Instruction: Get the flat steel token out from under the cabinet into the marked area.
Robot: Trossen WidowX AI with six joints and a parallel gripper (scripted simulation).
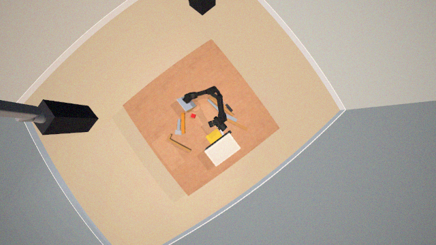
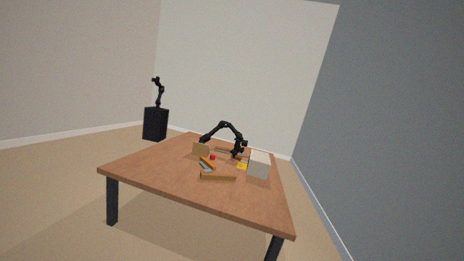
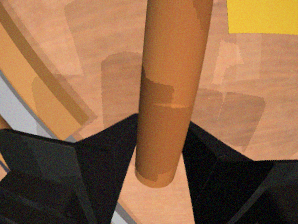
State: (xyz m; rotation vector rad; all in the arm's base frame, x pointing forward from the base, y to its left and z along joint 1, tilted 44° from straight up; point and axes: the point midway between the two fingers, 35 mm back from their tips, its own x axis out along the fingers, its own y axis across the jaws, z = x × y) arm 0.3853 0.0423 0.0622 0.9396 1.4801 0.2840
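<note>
My gripper (image 1: pixel 218 124) (image 2: pixel 234 156) (image 3: pixel 160 121) is shut on a round orange-brown rod (image 3: pixel 172 60), which runs up out of the wrist view. A pale strip (image 1: pixel 222 133) shows between the gripper and the cabinet; whether it belongs to the rod is too small to tell. The white cabinet (image 1: pixel 223 150) (image 2: pixel 259 164) stands just beyond the gripper, with a dark front edge. The yellow marked area (image 1: pixel 213 136) (image 2: pixel 241 166) (image 3: pixel 265 16) lies on the table in front of it. The steel token cannot be made out, nor can anything under the cabinet.
A red cube (image 1: pixel 193 116) (image 2: pixel 212 157), an orange bar (image 1: pixel 183 123) (image 2: pixel 208 163) and a brown angled bar (image 1: pixel 180 144) (image 2: pixel 218 177) lie away from the cabinet. Grey and tan bars lie beside the arm, with a black block (image 1: pixel 229 107). A panel (image 2: pixel 201 148) stands near the arm's base.
</note>
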